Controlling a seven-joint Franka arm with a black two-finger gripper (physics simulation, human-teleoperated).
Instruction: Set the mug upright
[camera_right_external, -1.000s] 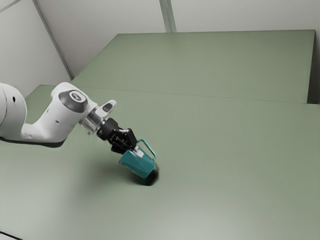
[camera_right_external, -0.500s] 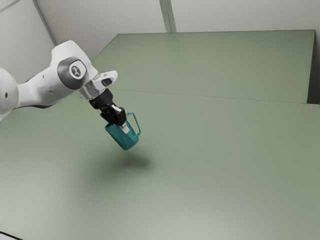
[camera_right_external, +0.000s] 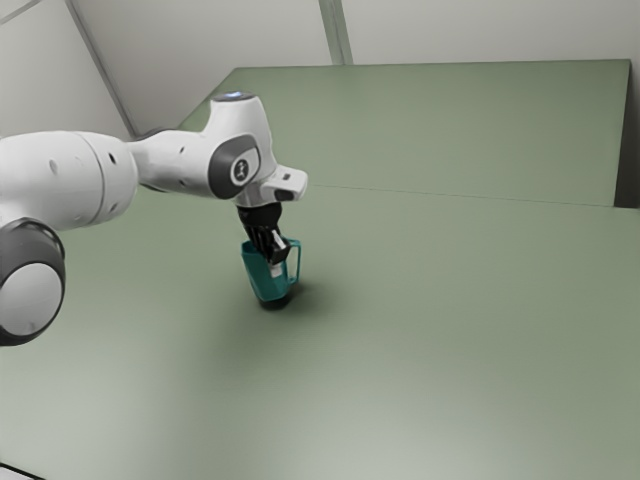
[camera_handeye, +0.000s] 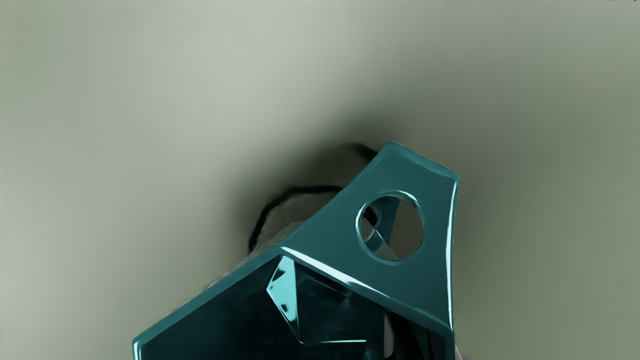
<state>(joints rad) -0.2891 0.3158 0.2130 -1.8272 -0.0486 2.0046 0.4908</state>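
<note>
Pincer (camera_right_external: 277, 262) holds mug (camera_right_external: 261, 280) nearly upright (table edge (camera_right_external: 450, 66) well apart).

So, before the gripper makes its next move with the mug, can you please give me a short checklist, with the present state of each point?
1. Gripper shut on the mug: ok, the wall is between its fingers.
2. Mug's mouth facing up: ok.
3. Mug fully upright: not ok, it leans a little, mouth toward the exterior view's left.
4. Base touching the table: cannot tell.
5. Handle not under the mug: ok, it sticks out at the side.
</note>
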